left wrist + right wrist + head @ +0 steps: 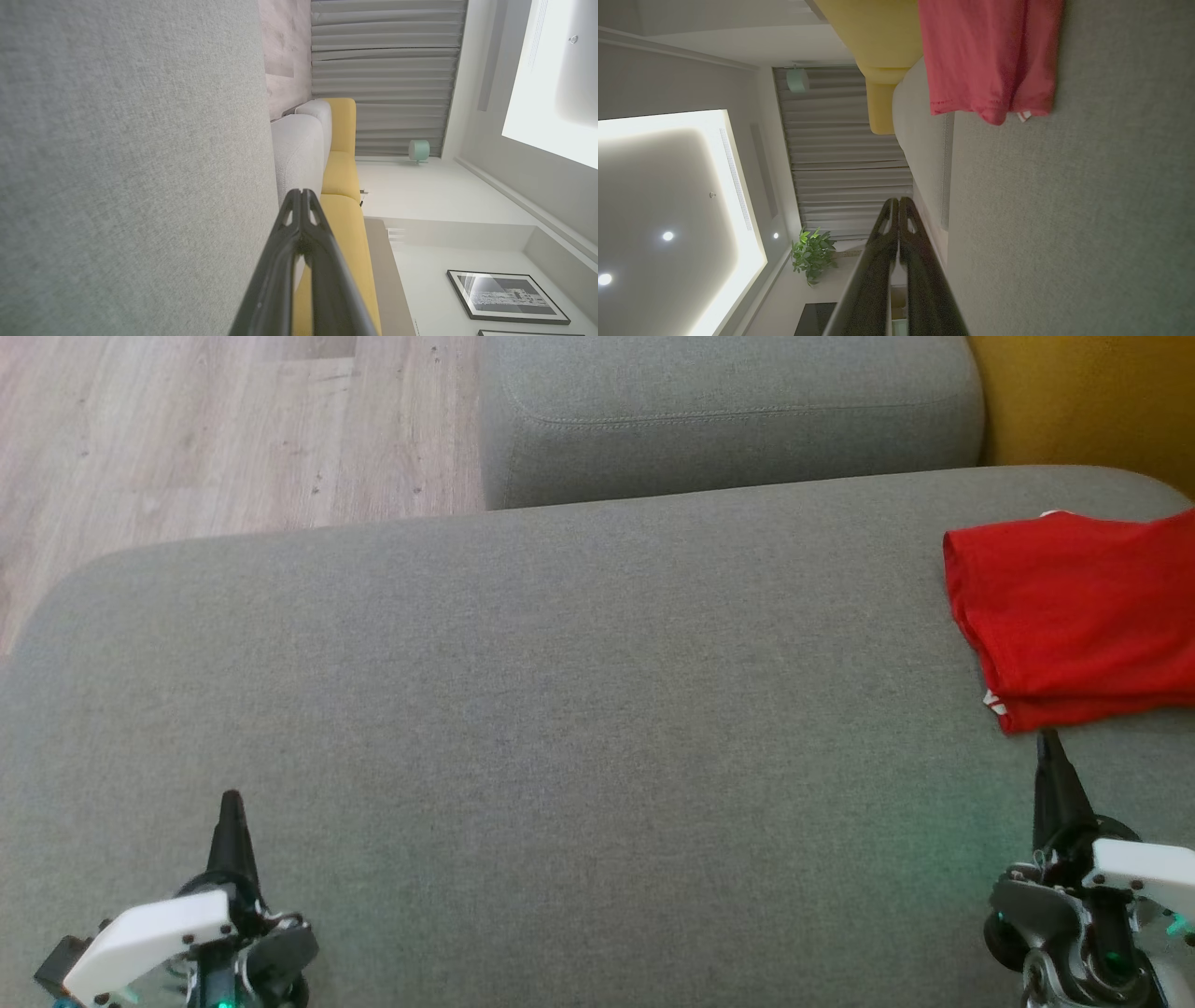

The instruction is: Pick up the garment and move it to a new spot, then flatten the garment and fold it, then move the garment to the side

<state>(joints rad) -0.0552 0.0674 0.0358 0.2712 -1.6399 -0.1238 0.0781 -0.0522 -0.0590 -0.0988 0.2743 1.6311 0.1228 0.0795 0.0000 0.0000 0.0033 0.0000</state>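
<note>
The red garment lies folded at the right end of the grey sofa seat, just beyond the right gripper. That gripper and the left gripper are pinched together, empty. The cloth is probably light and limp, so a pinch through the layered near edge should suit.

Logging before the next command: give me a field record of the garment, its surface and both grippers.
garment: red garment, folded, flat, at the right edge of the head view
surface: grey sofa cushion, garment lying on it
left arm: left gripper shut, empty, over bare cushion
right arm: right gripper shut, empty, tip just short of the garment
stage: fold appears done, garment off to the side
</note>
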